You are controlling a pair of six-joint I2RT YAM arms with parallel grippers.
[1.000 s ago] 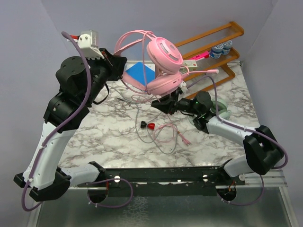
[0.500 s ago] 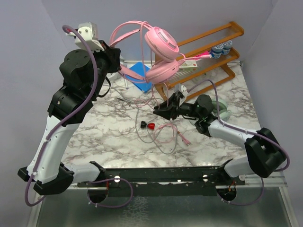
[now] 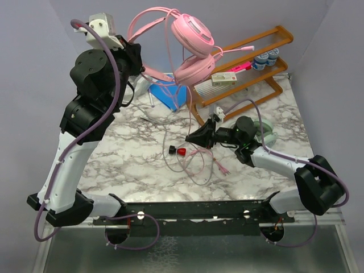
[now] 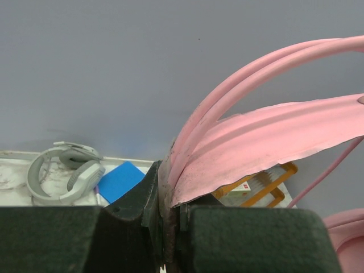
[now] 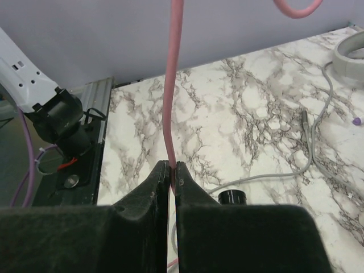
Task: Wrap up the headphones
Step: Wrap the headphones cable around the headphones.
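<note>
Holding the pink headset [image 3: 193, 48] high over the back of the table [image 3: 114, 165], you had the left gripper [image 4: 169, 224] clamped on its headband [image 4: 256, 142], with the cups hanging in the air. Your right gripper [image 5: 172, 185] was pinched tight on the pink cable [image 5: 170, 85] low over the table's middle, and the cable ran straight up from the jaws. That looked like the start of winding: the cable was caught and already looped round the headset. The next move probably called for carrying the pinched cable up and round the headband or cups under light tension, minding the slack that lay mixed with a grey cable [image 5: 311, 159] on the marble. The grey headset [image 4: 65, 170] lay at the back left, and the mint one [image 3: 268, 135] lay beside your right arm. The rack [image 3: 256, 38] at the back right held a white box [image 3: 223, 78] and tins [image 3: 266, 58]; no headset was in it.
</note>
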